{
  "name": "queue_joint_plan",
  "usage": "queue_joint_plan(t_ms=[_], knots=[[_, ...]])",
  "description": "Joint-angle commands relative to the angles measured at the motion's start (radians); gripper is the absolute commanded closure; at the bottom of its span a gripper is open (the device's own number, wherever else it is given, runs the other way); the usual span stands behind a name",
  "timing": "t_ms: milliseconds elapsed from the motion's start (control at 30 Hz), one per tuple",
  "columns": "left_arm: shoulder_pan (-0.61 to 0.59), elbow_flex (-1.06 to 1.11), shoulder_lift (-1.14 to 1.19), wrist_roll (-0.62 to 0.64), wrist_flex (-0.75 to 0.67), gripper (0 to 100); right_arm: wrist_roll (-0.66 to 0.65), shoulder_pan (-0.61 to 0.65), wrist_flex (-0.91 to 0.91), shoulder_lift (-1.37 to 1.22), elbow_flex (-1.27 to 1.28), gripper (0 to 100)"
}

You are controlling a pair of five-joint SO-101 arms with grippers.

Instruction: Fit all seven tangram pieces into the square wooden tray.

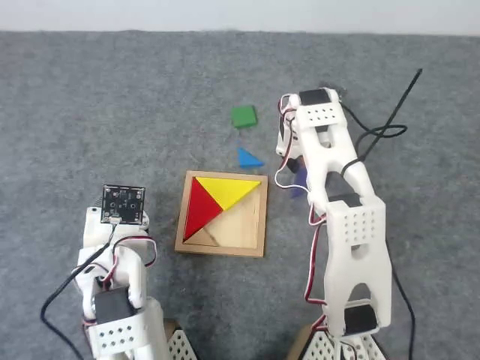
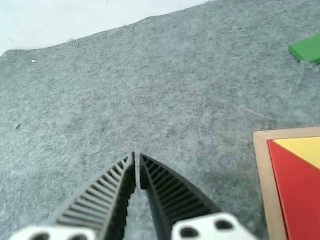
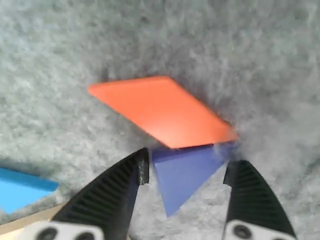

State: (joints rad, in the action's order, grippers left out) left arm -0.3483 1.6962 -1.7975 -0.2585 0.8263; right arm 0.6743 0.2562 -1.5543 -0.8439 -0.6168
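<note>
The left gripper (image 2: 136, 167), jaws closed, hangs over grey felt (image 2: 165, 90) left of the wooden tray (image 1: 182, 214), which holds a red triangle (image 1: 198, 206) and a yellow triangle (image 1: 229, 189). To the tray's right, the right gripper (image 3: 189, 167) stands open astride a purple triangle (image 3: 182, 176) that touches an orange parallelogram (image 3: 160, 112).

The worktop (image 1: 112, 112) is covered in grey felt-like cloth, fuzzy and matt. The square tray (image 1: 181, 217) is pale wood, smooth with faint grain. The red triangle (image 1: 199, 210) and yellow triangle (image 1: 227, 189) look smooth and matt, while the orange parallelogram (image 3: 162, 112) has a soft sheen. The right arm (image 1: 352, 225) is white matt plastic, and the left hand (image 2: 137, 161) has dark ribbed plastic fingers (image 2: 100, 200).
</note>
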Motion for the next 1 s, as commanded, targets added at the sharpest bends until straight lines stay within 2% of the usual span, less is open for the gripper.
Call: queue_joint_plan(t_ms=[0, 200, 400, 633, 967], knots=[[-0.003, -0.015, -0.021, -0.012, 0.003, 98, 0.011, -0.013, 0.018, -0.018, -0.057, 75.6], [-0.003, -0.015, -0.021, -0.012, 0.003, 98, 0.011, -0.015, -0.007, -0.041, -0.092, 76.5], [-0.003, -0.015, -0.021, -0.012, 0.003, 98, 0.005, -0.016, -0.008, -0.044, -0.095, 91.9], [-0.003, -0.015, -0.021, -0.012, 0.003, 98, 0.002, -0.016, -0.039, -0.033, -0.097, 92.9], [-0.003, -0.015, -0.021, -0.012, 0.003, 98, -0.207, -0.004, -0.219, -0.035, -0.295, 93.0]])
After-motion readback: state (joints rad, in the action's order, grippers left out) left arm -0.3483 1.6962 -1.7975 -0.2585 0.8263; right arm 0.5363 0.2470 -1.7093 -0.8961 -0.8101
